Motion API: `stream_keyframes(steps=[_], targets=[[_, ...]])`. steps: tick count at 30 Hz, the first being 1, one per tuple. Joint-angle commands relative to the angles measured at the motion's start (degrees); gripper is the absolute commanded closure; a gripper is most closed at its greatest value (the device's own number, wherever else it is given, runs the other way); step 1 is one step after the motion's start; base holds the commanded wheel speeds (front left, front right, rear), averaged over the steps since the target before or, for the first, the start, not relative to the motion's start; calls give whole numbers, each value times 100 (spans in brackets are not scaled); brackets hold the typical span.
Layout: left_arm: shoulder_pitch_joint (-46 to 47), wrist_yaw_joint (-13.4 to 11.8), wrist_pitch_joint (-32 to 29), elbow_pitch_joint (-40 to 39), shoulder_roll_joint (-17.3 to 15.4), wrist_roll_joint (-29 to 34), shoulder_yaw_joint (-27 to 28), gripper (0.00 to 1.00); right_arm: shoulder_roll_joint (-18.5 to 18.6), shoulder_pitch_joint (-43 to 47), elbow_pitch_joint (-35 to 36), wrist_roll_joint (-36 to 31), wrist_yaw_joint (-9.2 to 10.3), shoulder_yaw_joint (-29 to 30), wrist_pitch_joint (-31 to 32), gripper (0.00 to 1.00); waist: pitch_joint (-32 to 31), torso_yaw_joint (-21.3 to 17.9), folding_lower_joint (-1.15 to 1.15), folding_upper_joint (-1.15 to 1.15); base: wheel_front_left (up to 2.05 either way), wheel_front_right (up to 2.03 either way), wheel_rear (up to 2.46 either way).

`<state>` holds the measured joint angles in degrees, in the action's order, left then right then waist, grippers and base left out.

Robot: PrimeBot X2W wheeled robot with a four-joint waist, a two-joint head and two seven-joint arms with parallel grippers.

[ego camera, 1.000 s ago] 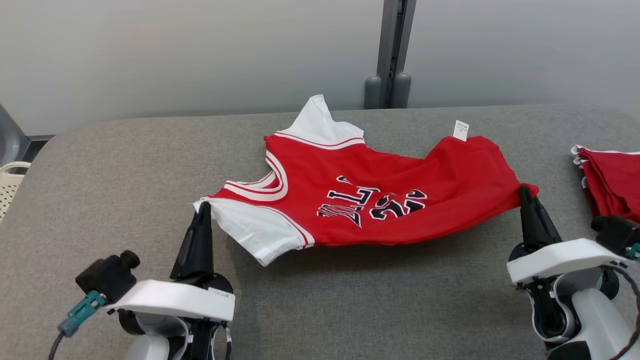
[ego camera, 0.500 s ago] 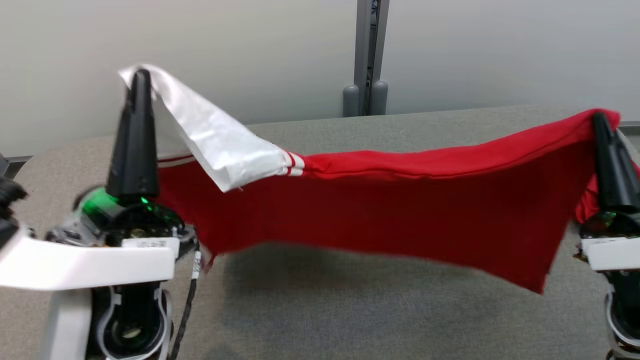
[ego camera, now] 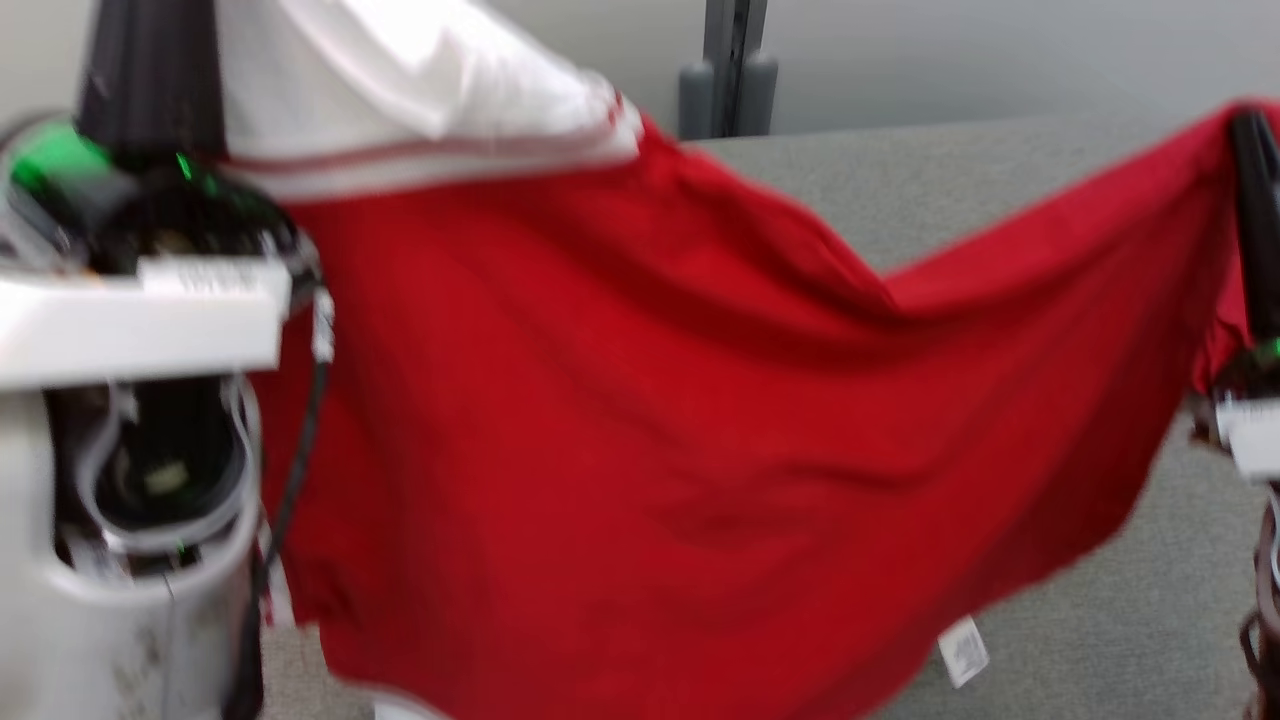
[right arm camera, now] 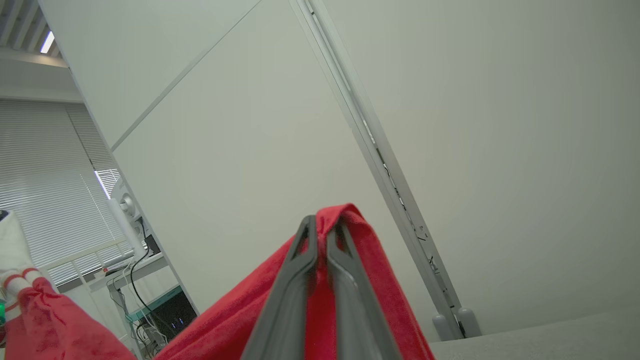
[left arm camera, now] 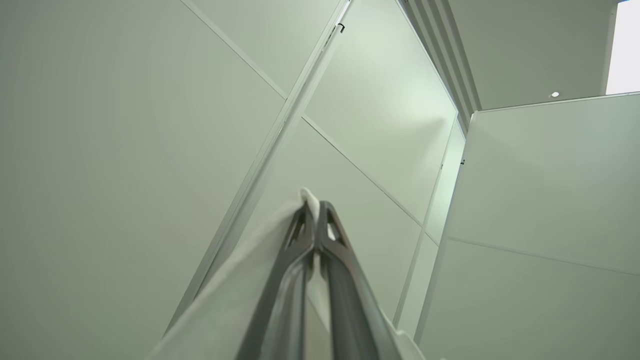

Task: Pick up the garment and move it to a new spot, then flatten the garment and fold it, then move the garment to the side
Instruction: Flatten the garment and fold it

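Note:
The garment [ego camera: 650, 430], a red jersey with white sleeves, hangs in the air over the grey table [ego camera: 1010, 190], stretched between both grippers. My left gripper [left arm camera: 315, 206] points up at the wall, shut on a white sleeve edge [left arm camera: 306, 196]. In the head view its dark fingers [ego camera: 150, 70] stand at the upper left beside the white sleeve [ego camera: 400, 90]. My right gripper [right arm camera: 322, 222] is shut on the red hem corner [right arm camera: 345, 212]; its fingers [ego camera: 1255, 200] show at the right edge of the head view. A white tag [ego camera: 963, 652] dangles from the low edge.
A grey post [ego camera: 725, 70] rises behind the table against the pale wall. In the right wrist view, window blinds [right arm camera: 45, 190] and a desk with cables [right arm camera: 145, 280] lie far to the left.
Both grippers have lifted the garment from flat on the table to high in the air. It now hangs close before the head camera, its plain red back toward me.

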<state>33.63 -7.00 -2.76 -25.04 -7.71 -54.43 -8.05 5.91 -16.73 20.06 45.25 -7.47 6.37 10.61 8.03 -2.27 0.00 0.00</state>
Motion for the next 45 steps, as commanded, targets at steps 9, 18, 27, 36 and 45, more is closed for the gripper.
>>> stream_keyframes(steps=[9, 18, 27, 36, 45], targets=[[3193, 270, 270, 2178, -241, 607, 160, 100, 24, -3590, -2124, -782, -9, -76, 100, 100, 1613, 36, 0, 0, 0, 0, 0], [5896, 740, 1419, 4789, -114, 1271, 49, 100, -83, -6655, -5016, -1901, -9, -8, -938, 100, 2623, 250, 0, 0, 0, 0, 0], [5266, 1290, 1791, 6421, 185, 1299, 166, 100, -53, -6352, -7190, -1916, -9, -448, -2035, 100, 3057, 522, 0, 0, 0, 0, 0], [4192, 1448, 1797, 5892, 157, 1096, 357, 100, 90, -5769, -7353, -1198, -9, -1230, -2324, 100, 3040, 470, 0, 0, 0, 0, 0], [2282, 1458, 1797, 4296, -203, 804, 153, 100, 399, -4826, -6673, -168, -9, -2035, -2458, 100, 2669, 322, 0, 0, 0, 0, 0]])
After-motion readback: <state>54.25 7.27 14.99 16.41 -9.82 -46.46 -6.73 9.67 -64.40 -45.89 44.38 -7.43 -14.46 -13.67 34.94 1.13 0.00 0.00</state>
